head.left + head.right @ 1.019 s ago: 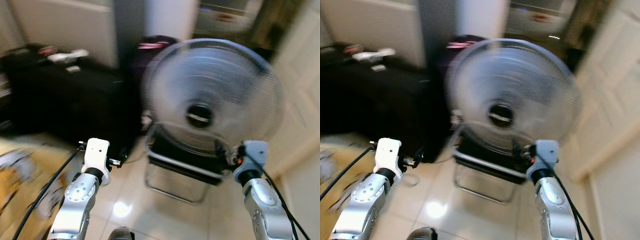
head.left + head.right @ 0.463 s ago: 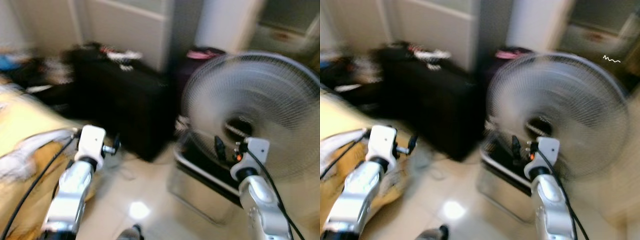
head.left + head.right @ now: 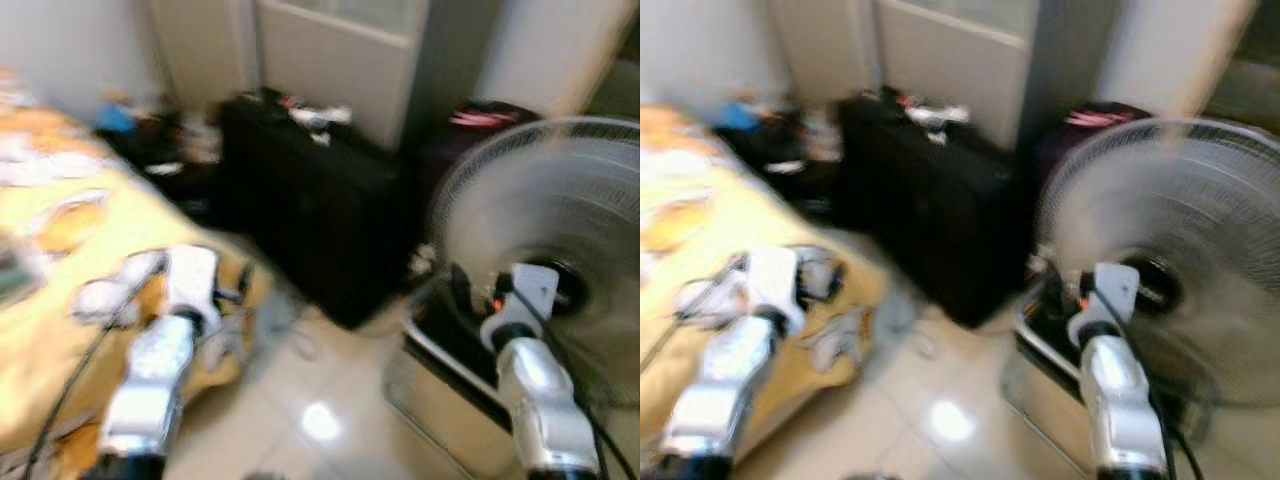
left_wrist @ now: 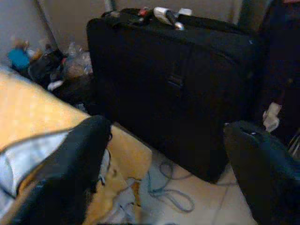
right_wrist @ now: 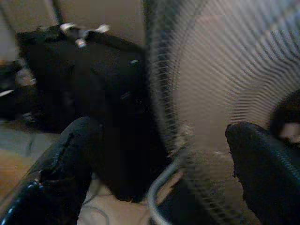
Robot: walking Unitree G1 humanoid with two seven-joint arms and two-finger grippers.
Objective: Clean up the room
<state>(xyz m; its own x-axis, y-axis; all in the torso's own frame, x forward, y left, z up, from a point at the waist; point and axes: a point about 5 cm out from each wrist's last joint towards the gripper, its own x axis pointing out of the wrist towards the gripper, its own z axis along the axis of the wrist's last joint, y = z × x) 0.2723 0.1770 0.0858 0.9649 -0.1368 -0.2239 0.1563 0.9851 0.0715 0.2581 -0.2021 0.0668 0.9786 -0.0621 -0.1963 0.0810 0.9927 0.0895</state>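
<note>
The picture is blurred by motion. A yellow-covered bed with pale figures printed on its cover lies at my left. A big black suitcase stands ahead with small items on top. My left gripper hovers over the bed's corner, open with nothing between its fingers. My right gripper is raised just in front of a large standing fan, also open and empty, its fingers spread wide.
A heap of dark clutter sits on the floor by the far wall, beside the suitcase. A loose cable lies on the tiled floor. A dark bag with pink trim stands behind the fan.
The camera has swung left: the fan slid to the right edge and the bed and wall clutter came into view. Both arms keep their raised pose.
</note>
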